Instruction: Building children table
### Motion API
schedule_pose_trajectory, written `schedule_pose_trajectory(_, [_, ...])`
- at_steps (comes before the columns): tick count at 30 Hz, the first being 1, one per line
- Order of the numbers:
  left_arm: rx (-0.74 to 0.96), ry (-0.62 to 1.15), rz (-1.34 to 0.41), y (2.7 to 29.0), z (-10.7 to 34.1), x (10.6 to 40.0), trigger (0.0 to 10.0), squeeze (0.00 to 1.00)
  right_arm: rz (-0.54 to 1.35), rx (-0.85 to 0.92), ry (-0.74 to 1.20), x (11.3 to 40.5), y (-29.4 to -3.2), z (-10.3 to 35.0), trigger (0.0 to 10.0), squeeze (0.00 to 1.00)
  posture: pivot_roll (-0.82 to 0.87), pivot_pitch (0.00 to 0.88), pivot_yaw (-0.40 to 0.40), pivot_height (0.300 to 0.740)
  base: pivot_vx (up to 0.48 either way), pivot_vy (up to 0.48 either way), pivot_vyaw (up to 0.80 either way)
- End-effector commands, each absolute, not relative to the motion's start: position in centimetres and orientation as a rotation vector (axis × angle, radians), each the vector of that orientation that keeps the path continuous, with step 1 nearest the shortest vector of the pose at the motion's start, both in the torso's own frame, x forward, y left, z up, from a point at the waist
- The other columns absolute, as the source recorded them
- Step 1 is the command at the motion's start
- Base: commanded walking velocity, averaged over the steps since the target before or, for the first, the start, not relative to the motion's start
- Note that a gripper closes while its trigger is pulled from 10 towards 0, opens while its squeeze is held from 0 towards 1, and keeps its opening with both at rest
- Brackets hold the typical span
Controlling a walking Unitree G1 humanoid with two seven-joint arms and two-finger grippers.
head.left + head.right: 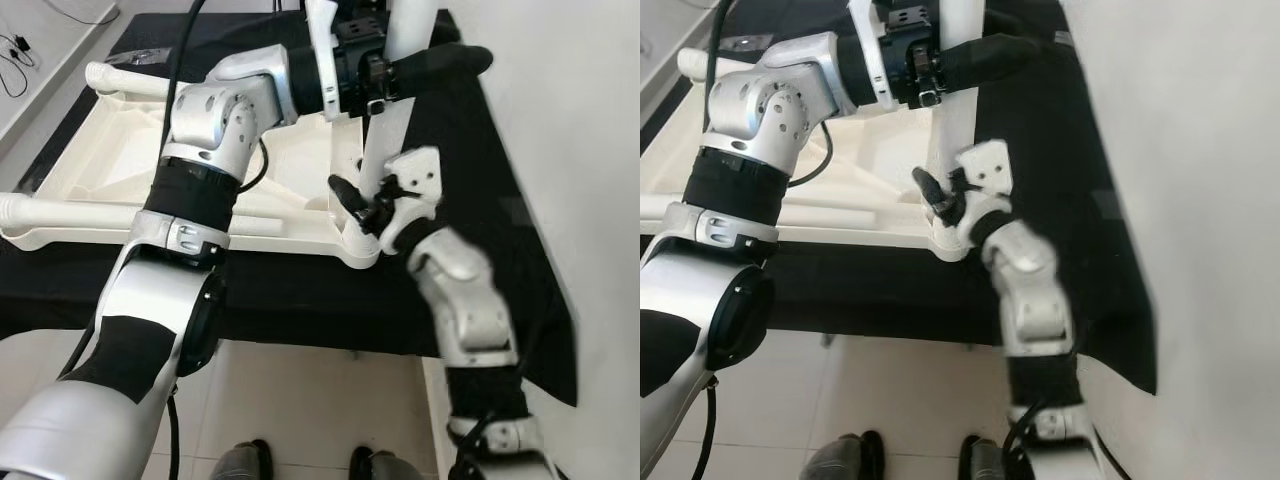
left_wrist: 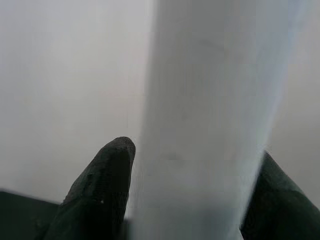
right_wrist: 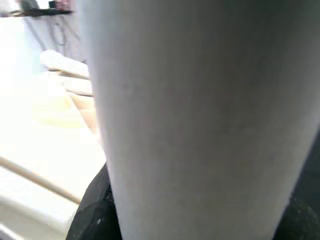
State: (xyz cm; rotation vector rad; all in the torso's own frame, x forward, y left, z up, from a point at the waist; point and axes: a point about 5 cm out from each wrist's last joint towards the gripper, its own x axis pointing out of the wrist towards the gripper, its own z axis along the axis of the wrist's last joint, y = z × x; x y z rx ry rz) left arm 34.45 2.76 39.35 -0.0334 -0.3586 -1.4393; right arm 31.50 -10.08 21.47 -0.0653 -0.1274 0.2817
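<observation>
While two legs lie loose on the upturned tabletop (image 1: 120, 170), a third leg (image 1: 385, 140) is held upright at its corner socket (image 1: 358, 240), clamped by both the left gripper (image 1: 430, 62) and the right gripper (image 1: 365, 200).

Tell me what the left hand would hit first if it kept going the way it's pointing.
Past the white table leg it grips, the left hand points toward the robot's right, so probably the pale wall. How far off that wall stands is unclear.
</observation>
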Motion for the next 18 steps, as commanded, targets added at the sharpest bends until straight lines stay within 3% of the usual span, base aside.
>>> schedule_pose_trajectory(1, [-0.027,-0.353,-1.455,2.7,39.4,34.4,10.0,0.0,0.283,-0.093,0.098,31.4,-9.6,17.0,0.0,0.0,-0.01,0.208,0.007,0.74,0.0,0.0,0.0])
schedule_pose_trajectory(6, [-0.003,-0.346,-1.46,2.2,38.8,34.4,10.0,0.0,0.337,-0.12,0.076,32.3,-8.9,17.0,0.0,0.0,0.0,0.202,-0.001,0.74,0.0,0.0,0.0])
schedule_pose_trajectory(15, [0.028,-0.338,-1.429,2.2,38.5,34.6,10.0,0.0,0.232,-0.12,0.094,31.8,-8.6,17.6,0.0,0.0,0.01,0.198,0.016,0.74,0.0,0.0,0.0])
schedule_pose_trajectory(16, [0.033,-0.334,-1.427,2.2,38.4,34.7,5.5,0.0,0.227,-0.12,0.094,31.7,-8.5,17.7,0.0,0.0,0.01,0.197,0.018,0.74,0.0,0.0,0.0])
schedule_pose_trajectory(17, [0.034,-0.335,-1.425,2.2,38.4,34.8,0.0,0.0,0.242,-0.116,0.09,31.6,-8.2,17.8,0.0,0.0,0.01,0.195,0.019,0.74,0.0,0.0,0.0])
schedule_pose_trajectory(18, [0.037,-0.336,-1.425,2.3,38.4,34.8,0.0,0.0,0.262,-0.109,0.083,31.6,-7.9,17.9,0.0,0.0,0.01,0.194,0.02,0.74,0.0,0.0,0.0])
